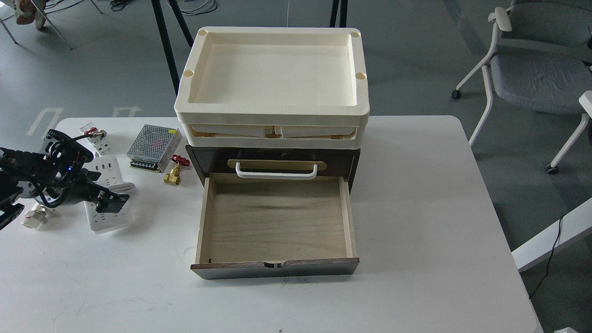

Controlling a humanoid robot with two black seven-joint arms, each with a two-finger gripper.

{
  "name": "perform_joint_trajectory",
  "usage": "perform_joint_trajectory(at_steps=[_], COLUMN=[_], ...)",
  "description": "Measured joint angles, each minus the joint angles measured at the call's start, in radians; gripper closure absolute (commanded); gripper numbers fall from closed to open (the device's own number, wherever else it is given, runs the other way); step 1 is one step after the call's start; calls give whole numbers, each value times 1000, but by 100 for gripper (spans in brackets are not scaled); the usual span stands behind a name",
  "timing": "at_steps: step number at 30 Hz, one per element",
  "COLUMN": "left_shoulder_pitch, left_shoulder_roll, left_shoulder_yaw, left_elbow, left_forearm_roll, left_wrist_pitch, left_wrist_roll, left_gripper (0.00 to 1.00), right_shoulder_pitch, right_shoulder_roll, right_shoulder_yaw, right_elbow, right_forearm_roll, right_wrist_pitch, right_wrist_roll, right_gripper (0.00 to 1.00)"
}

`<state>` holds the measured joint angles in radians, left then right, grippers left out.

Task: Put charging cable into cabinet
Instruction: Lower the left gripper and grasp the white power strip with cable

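The charging cable, a flat white power strip [107, 172] with its white cord beside it, lies on the white table [416, 208] at the left. My left gripper [112, 202] hovers over the strip's near half and hides part of it; its dark fingers cannot be told apart. The cabinet [277, 159] is a dark brown drawer unit at mid-table. Its lower drawer [275, 224] is pulled out wide, showing a bare pale wood interior. The drawer above it is shut, with a white bar handle [276, 173] on a brass plate. My right gripper is out of view.
Cream plastic trays [273, 108] are stacked on the cabinet. A perforated metal power-supply box [154, 147], a brass valve with a red handle [175, 170] and small white-and-red breaker blocks [95, 136] lie near the strip. An office chair [532, 69] stands beyond the table's right.
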<state>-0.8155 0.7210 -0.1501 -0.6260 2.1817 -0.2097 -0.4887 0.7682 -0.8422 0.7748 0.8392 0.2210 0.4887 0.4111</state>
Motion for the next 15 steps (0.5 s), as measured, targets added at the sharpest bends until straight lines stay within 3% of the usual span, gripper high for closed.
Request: perform_joint_trajectory(at_steps=[6,15], left_shoulder_pitch=[-16,-20], left_shoulder_roll=[-30,-31], left_shoulder_yaw=[63,93], left_elbow=[92,109], left_forearm_roll=[0,0], left_wrist_pitch=[77,167], left_wrist_roll=[0,0], left_gripper=[42,56], right_shoulder_pitch=[-3,-15], right_shoulder_roll=[0,0], right_shoulder_yaw=[0,0], right_elbow=[0,-2], right_forearm_roll=[0,0], right_wrist_pitch=[0,0], right_wrist_roll=[0,0], right_gripper=[0,0])
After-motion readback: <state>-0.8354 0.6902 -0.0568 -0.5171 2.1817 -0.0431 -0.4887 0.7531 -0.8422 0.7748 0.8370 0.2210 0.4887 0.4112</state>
